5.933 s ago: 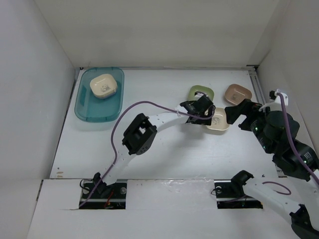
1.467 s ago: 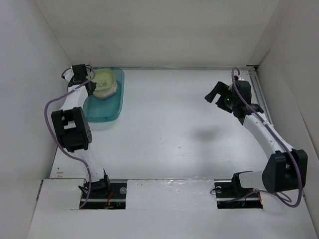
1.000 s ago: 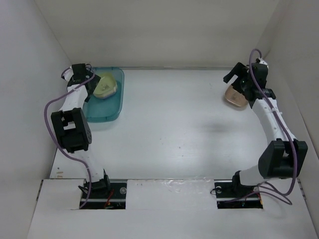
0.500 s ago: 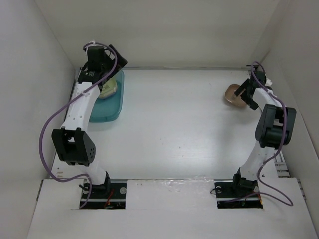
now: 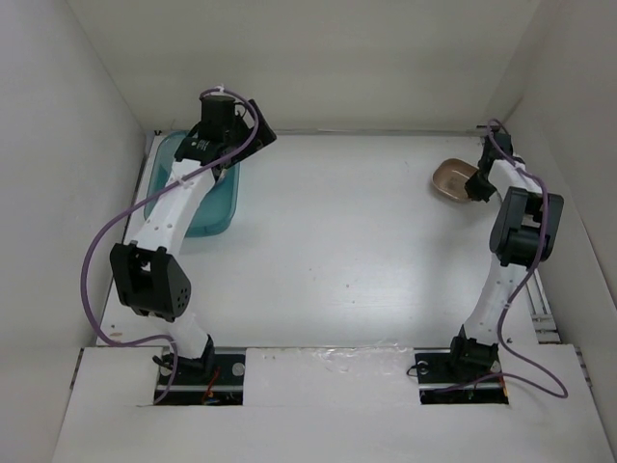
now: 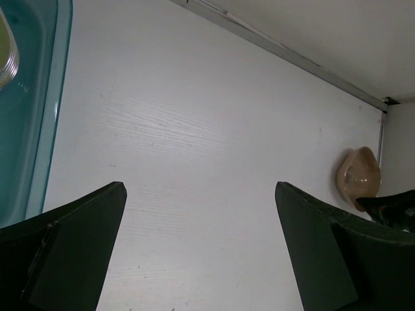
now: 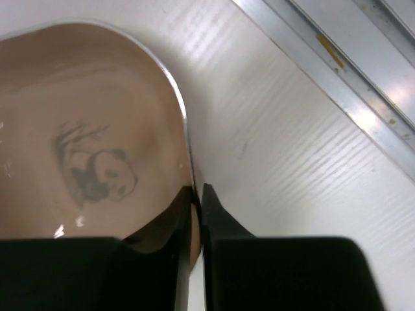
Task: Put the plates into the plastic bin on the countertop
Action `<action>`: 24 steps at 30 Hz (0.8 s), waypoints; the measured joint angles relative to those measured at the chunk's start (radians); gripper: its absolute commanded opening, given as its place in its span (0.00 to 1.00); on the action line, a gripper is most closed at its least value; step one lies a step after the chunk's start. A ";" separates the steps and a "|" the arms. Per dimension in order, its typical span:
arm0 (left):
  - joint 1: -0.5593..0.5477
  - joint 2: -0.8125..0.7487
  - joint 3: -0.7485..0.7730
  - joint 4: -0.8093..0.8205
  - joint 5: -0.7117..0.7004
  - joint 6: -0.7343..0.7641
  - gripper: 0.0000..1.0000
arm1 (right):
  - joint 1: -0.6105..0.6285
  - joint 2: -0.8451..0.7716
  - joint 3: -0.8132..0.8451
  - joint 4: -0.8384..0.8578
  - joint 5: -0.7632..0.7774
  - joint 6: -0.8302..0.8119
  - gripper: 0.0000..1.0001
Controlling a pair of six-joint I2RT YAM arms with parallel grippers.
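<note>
A brown plate (image 5: 449, 177) with a panda print (image 7: 91, 172) lies on the white countertop (image 5: 337, 251) at the far right. My right gripper (image 7: 198, 193) is shut on its near right rim, one finger inside the dish and one outside (image 5: 476, 186). The teal plastic bin (image 5: 189, 204) sits at the far left, partly hidden under my left arm. Only the yellow-green edge of a plate (image 6: 5, 55) in the bin (image 6: 29, 116) shows. My left gripper (image 5: 246, 135) hangs by the bin's right end, open and holding nothing (image 6: 201, 249).
A metal rail (image 7: 337, 81) runs along the countertop's right edge, close beside the brown plate. White walls close in the left, back and right sides. From the left wrist, the brown plate (image 6: 358, 178) shows far off by the right wall.
My right gripper has closed on the brown plate's rim. My left arm has swung up and to the right, away from the bin's left end.
</note>
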 measured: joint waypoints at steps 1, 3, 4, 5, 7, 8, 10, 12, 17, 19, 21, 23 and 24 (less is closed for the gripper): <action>0.000 0.000 0.000 -0.002 -0.001 0.001 1.00 | -0.002 0.002 0.013 -0.001 -0.013 0.008 0.00; -0.002 0.001 0.002 -0.008 -0.002 0.005 1.00 | -0.005 -0.016 0.030 0.010 -0.033 0.014 0.00; -0.005 0.005 0.009 -0.015 -0.008 0.011 1.00 | -0.001 -0.029 0.030 0.010 -0.031 0.010 0.00; -0.014 0.014 0.026 -0.027 -0.021 0.018 1.00 | 0.005 -0.040 0.030 0.000 -0.027 0.008 0.00; -0.055 0.046 0.082 -0.048 -0.055 0.028 1.00 | 0.033 -0.064 0.021 -0.019 -0.012 0.005 0.00; -0.089 0.068 0.114 -0.053 -0.068 0.034 1.00 | 0.058 -0.078 0.019 -0.031 -0.001 0.003 0.00; -0.171 0.110 0.159 -0.051 -0.085 0.043 1.00 | 0.121 -0.111 0.018 -0.040 0.013 -0.002 0.00; -0.246 0.148 0.171 -0.049 -0.085 0.049 1.00 | 0.206 -0.156 0.018 -0.041 0.017 -0.006 0.00; -0.369 0.238 0.172 -0.059 -0.085 0.058 1.00 | 0.434 -0.270 0.018 -0.035 -0.001 -0.017 0.00; -0.384 0.264 0.172 -0.072 -0.093 0.057 1.00 | 0.497 -0.299 0.017 -0.031 -0.025 -0.019 0.00; -0.386 0.275 0.172 -0.078 -0.109 0.053 1.00 | 0.546 -0.325 0.003 -0.021 -0.045 -0.019 0.00; -0.380 0.275 0.172 -0.078 -0.132 0.048 0.97 | 0.585 -0.350 -0.016 -0.019 -0.063 -0.019 0.00; -0.379 0.275 0.172 -0.076 -0.143 0.046 0.97 | 0.602 -0.364 -0.028 -0.015 -0.074 -0.019 0.00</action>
